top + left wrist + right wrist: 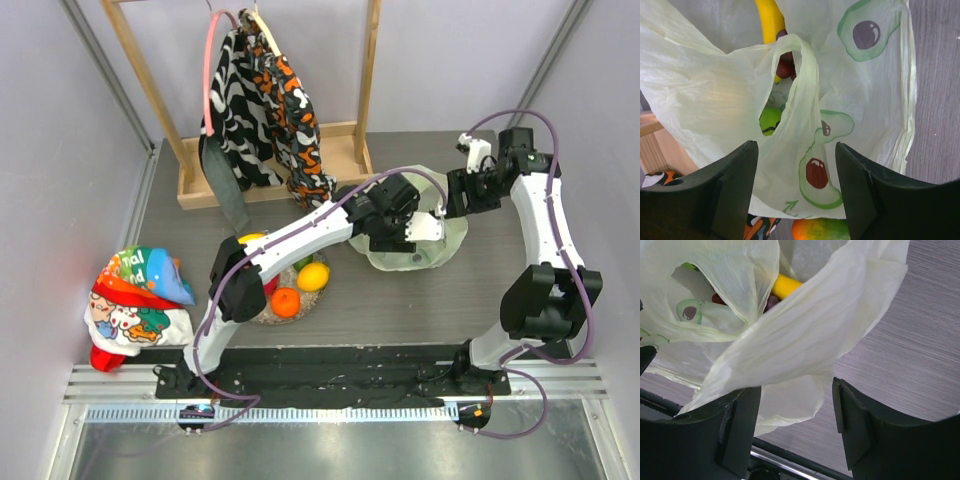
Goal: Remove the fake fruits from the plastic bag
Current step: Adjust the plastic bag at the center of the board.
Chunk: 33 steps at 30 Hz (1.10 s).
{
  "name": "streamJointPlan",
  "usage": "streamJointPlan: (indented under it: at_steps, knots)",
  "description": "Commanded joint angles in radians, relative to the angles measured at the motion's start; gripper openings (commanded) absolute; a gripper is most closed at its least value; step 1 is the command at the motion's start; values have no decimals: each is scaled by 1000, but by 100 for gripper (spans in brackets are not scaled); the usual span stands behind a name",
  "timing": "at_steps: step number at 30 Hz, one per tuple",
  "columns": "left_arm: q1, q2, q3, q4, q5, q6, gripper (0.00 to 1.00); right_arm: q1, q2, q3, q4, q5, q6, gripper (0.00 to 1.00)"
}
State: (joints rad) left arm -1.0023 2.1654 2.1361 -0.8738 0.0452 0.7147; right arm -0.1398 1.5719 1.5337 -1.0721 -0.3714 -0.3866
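The pale-green translucent plastic bag printed with avocado halves [720,100] lies directly ahead of the left pincer [795,150]. The pincer's two black fingers are spread wide with nothing clamped, and crinkled film and one handle loop [807,65] are framed in the gap between them. Through that loop, beyond the fingertips, a yellow plastic banana [771,20], dark red-purple grapes [785,69] and a glossy green apple [769,121] are seen inside the bag. The loop is judged to be the intended grip, since lifting it would widen the mouth.

The right pincer [796,387] is likewise held apart, with a broad fold of the bag's rim draped across the space between its fingers and not pinched. It is placed at the far side of the mouth, probably so the film can be held back while the other arm works.

A yellow lemon [313,276] and a round orange [285,302] lie well behind the left pincer, beside its arm and apart from the bag, so part of the emptying appears done.
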Motion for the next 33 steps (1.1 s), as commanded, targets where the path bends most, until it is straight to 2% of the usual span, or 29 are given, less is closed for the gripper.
streamJointPlan:
  at_steps: [1, 3, 4, 6, 8, 9, 10, 12, 14, 16, 17, 22, 25, 28, 33]
  knots:
    - [-5, -9, -18, -21, -80, 37, 60, -26, 0, 55, 0, -46, 22, 66]
    - [-4, -12, -39, 7, -129, 38, 48, -27, -3, 83, -9, -53, 14, 66]
    - [-4, -12, -38, 15, -140, 22, 38, -27, -4, 98, -28, -67, 3, 66]
    - [2, -18, -22, 48, -151, -15, 31, -27, -22, 146, -45, -136, -29, 69]
    - [14, -21, -2, 74, -162, -99, 17, -27, -48, 178, -63, -211, -53, 69]
    - [22, -27, 16, 84, -165, -139, 5, -27, -59, 181, -69, -239, -92, 70]
    - [31, -35, 19, 104, -160, -243, 0, -27, -68, 184, -87, -270, -110, 70]
    - [63, -64, 25, 121, -150, -343, 0, -26, -93, 189, -118, -386, -158, 71]
    - [83, -90, 10, 144, -151, -485, 0, -20, -99, 194, -160, -440, -195, 71]
    - [106, -131, -14, 162, -145, -556, 0, -7, -86, 192, -201, -481, -219, 69]
    - [120, -144, -21, 165, -140, -628, 0, -3, -75, 187, -215, -491, -224, 68]
    - [162, -214, -47, 183, -117, -802, 0, 54, -10, 189, -307, -558, -261, 58]
    - [179, -228, -51, 185, -101, -874, 0, 140, -13, 159, -260, -497, -241, 56]
    - [179, -230, -62, 187, -61, -897, 0, 224, -15, 90, -119, -396, -132, 52]
    - [180, -243, -114, 188, -67, -909, 0, 236, 43, 48, 55, -215, 70, 45]
